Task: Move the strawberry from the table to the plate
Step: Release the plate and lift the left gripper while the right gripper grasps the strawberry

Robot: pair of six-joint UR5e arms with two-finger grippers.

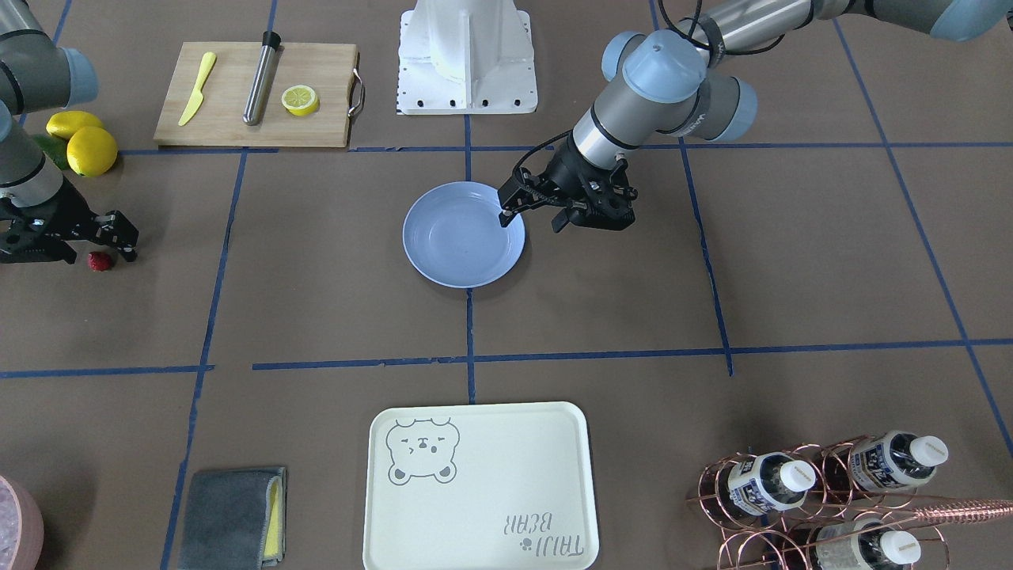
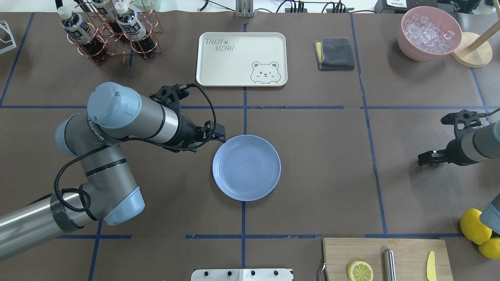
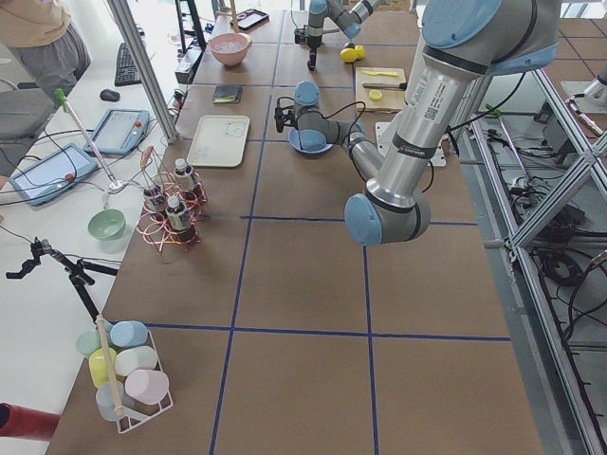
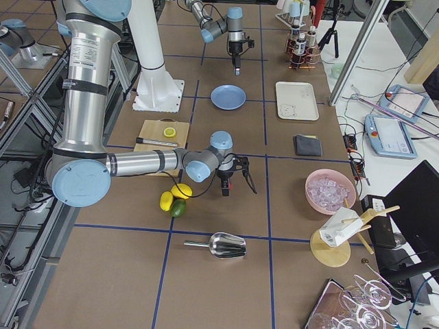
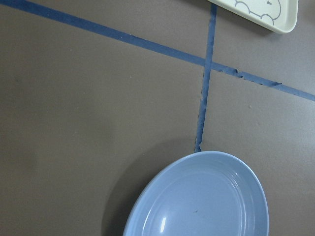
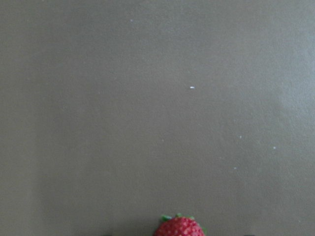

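Strawberry [image 1: 100, 261] is on the table [image 1: 332, 261], out on the robot's right side and well apart from the plate [image 1: 459, 245]; nothing is holding it. Right gripper [image 1: 99, 248] is low over the table with jaws spread. In the front view the berry lies between the two fingers, with a visible gap to the finger [image 1: 127, 253] on its plate side. Right wrist cam puts the berry [image 6: 179, 228] at the very bottom edge, green cap pointing away from the camera, bare table beyond; the fingers barely show there. In the overhead view the berry is hidden under the right gripper [image 2: 427, 158]. Two lemons [image 1: 83, 142] are near the berry, towards the robot, and a cutting board [image 1: 253, 95] holding a half lemon, a yellow knife and a metal rod lies nearer the base. Plate sits mid-table on a tape line with nothing in it. Left gripper [image 1: 530, 220] hangs at the plate's rim on the robot's left side, jaws apart and gripping nothing, one fingertip [image 1: 504, 215] over the rim. Left wrist cam looks down on the plate [image 5: 206, 201] and a tape cross, no fingers in shot. A cream bear tray [image 1: 475, 483] is on the far side of the plate from the robot.
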